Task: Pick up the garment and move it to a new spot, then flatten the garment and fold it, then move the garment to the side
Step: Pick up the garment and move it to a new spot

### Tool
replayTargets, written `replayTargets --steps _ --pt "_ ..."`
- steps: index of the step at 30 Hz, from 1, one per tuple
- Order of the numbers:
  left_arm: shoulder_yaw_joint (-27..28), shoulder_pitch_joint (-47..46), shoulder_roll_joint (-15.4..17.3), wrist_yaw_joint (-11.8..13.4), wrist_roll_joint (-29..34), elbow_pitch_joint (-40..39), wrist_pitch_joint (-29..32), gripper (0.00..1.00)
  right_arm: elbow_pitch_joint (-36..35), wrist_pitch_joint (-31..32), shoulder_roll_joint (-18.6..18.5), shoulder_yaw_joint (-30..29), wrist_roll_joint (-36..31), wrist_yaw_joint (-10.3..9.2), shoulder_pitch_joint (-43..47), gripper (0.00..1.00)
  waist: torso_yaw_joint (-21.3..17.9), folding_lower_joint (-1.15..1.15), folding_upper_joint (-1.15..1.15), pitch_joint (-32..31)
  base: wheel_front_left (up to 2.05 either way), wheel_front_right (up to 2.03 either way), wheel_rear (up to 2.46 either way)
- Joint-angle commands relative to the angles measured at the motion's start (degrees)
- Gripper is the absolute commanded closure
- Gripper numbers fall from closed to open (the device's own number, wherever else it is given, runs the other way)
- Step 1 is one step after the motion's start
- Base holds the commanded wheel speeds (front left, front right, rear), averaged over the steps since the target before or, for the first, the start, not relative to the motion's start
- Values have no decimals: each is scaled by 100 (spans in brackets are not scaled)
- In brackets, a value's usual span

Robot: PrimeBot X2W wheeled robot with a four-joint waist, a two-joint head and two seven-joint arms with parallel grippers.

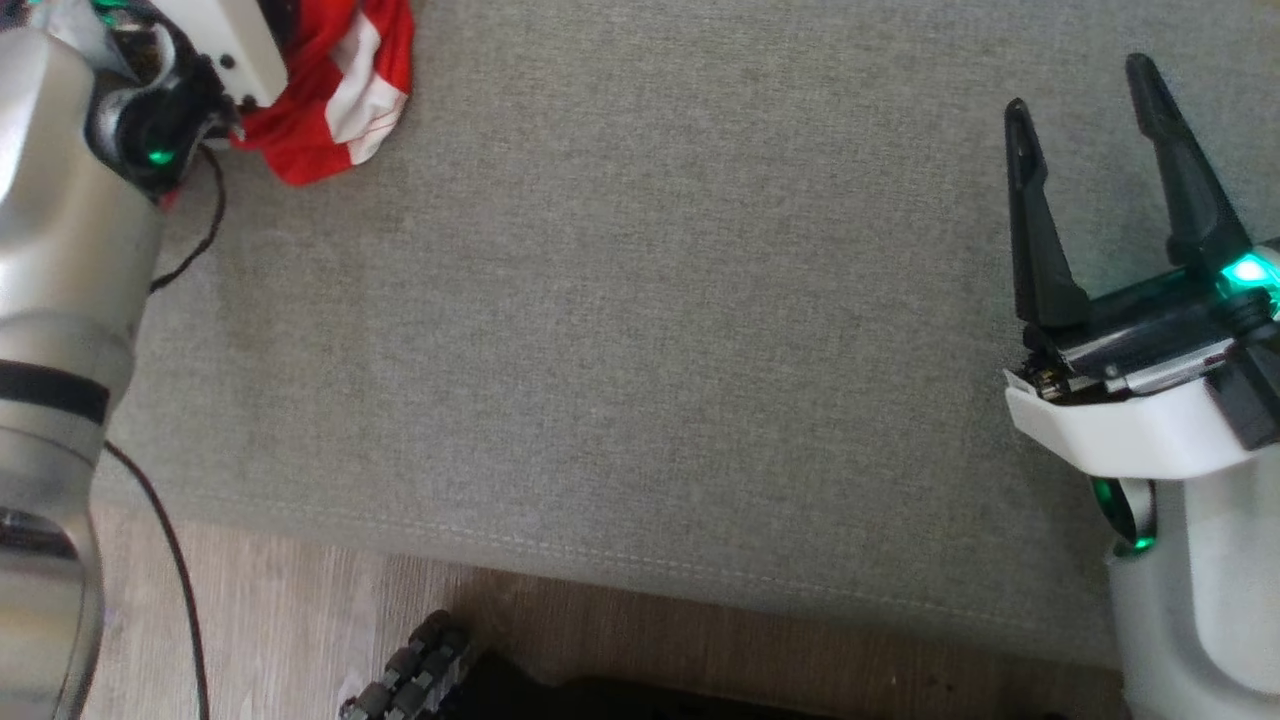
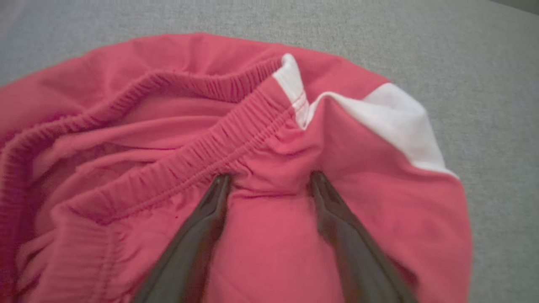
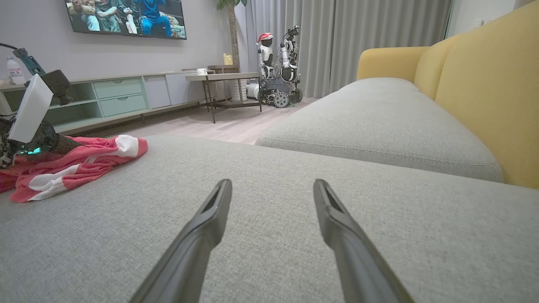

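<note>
One garment, red with white panels, lies crumpled on the grey sofa seat, at the far left of the head view. Two tools are in sight.

The left tool is down on the garment. Its two dark fingers stand wide apart, their tips pressed into the red cloth just below one gathered elastic waistband. A low ridge of fabric lies between them, but nothing is pinched and the jaws are not closed on the cloth. One white panel shows to the right of the tips in the left wrist view.

The right tool hangs over bare seat on the right of the head view, well apart from the garment. Its two fingers are likewise spread wide and hold nothing. In the right wrist view the right tool points across the cushion, with the garment off to the left under the left arm's wrist.

Beyond them are a second grey seat cushion, one yellow backrest, one small table, one long low cabinet, one wall television and one other robot wearing a red hat.
</note>
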Motion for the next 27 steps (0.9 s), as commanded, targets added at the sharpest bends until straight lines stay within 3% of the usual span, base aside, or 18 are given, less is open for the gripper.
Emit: replayTargets --steps 1,2,3,4,13,19,24,27 --pt "-37 -48 331 0 -66 22 -20 0 -243 -39 93 140 -16 11 -30 0 -44 0 0 14 0 0 0" --pt "-96 -39 353 0 -119 38 -71 12 -250 -39 108 143 -13 11 -43 0 -65 0 0 8 0 0 0" --pt "-142 -24 378 0 -184 34 -156 91 -253 -39 129 147 -5 11 -57 0 -87 0 0 -8 0 0 0" --pt "-188 -9 410 0 -243 28 -254 100 -261 -39 151 148 4 11 -73 0 -105 0 0 -28 0 0 0" --pt "-714 208 804 0 -496 -328 -1578 100 -279 -39 338 179 139 11 -161 0 -271 0 0 -439 0 0 0" --pt "-1107 350 1080 0 -314 -695 -2605 100 -320 -39 520 32 273 11 -85 0 -472 0 0 -991 0 0 0" --pt "-1017 499 1309 9 -115 -1198 -2848 100 -358 -39 640 -61 373 11 79 0 -681 0 0 -1459 0 0 0" --pt "-793 689 1490 148 4 -1683 -2869 100 -386 -39 688 -95 454 11 179 0 -845 0 0 -1683 0 0 0"
